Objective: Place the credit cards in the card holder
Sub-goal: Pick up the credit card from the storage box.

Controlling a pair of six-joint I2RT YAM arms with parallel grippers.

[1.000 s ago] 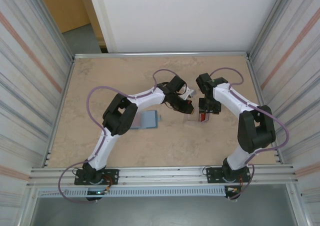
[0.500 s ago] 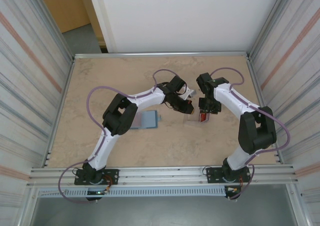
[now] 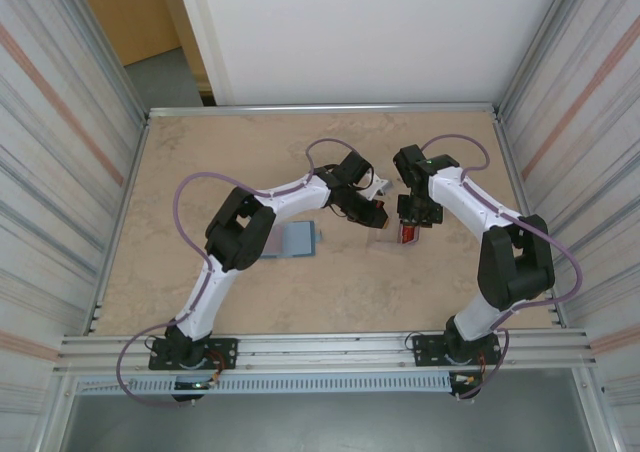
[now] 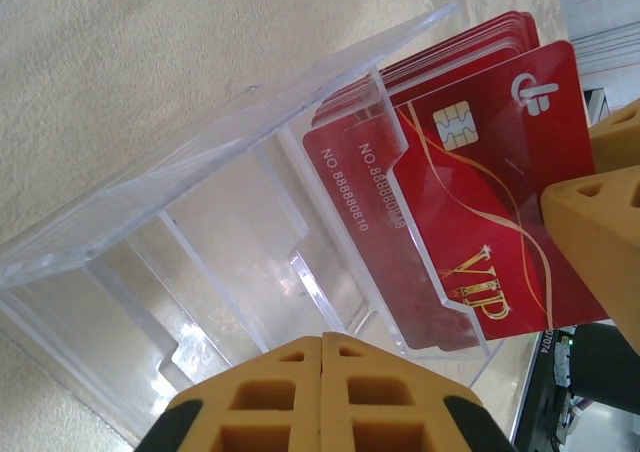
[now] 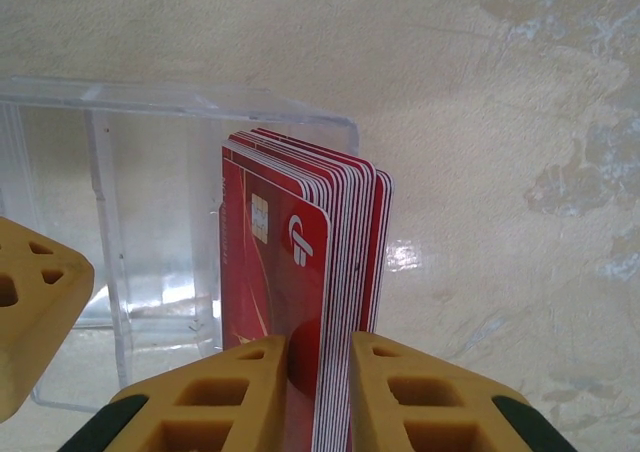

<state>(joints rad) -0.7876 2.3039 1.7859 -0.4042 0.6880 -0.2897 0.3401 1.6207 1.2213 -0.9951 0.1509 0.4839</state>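
Carrying everything is a beige mottled counter (image 3: 220,162), and both white arms bend in over its middle toward the clear plastic case (image 4: 200,242). The case is a stepped, see-through rack lying open on the counter.

The card holder (image 3: 297,240), a blue-grey square, lies flat to the left of the case and well apart from it, beside the left arm's elbow.

The credit cards (image 5: 300,262) stand on edge as a tight red stack in the case's end compartment. The front card bears a gold chip, a white logo mark and "VIP" in gold script. The cards behind it show white print reading "NO" followed by a row of digits beginning 8888.

The right gripper (image 5: 318,372) sits at the case's card end, its yellow jaws closing on the stack with one finger at each face. The left gripper (image 4: 322,372) is at the opposite, empty side of the case, with its jaws pressed together and no gap showing. Whether they nip the case's wall cannot be told.
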